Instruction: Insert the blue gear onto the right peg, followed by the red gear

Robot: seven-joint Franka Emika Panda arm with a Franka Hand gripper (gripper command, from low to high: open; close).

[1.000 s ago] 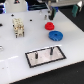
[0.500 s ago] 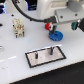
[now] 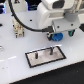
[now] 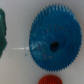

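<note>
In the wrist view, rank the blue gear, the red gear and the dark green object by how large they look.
1. Bright-blue plastic toothed gear, by far the largest.
2-3. Unsure: the dark green object and the small red plastic gear are both cut off by the frame edge.

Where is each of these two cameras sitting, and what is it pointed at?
Exterior view: off the arm, above and to one side, looking down at the white table, the plate with pegs and the arm's gripper.
Wrist view: on the wrist, looking straight down at the blue gear and the red gear; part of the gripper shows at the left edge.
Shared: the blue gear.
</note>
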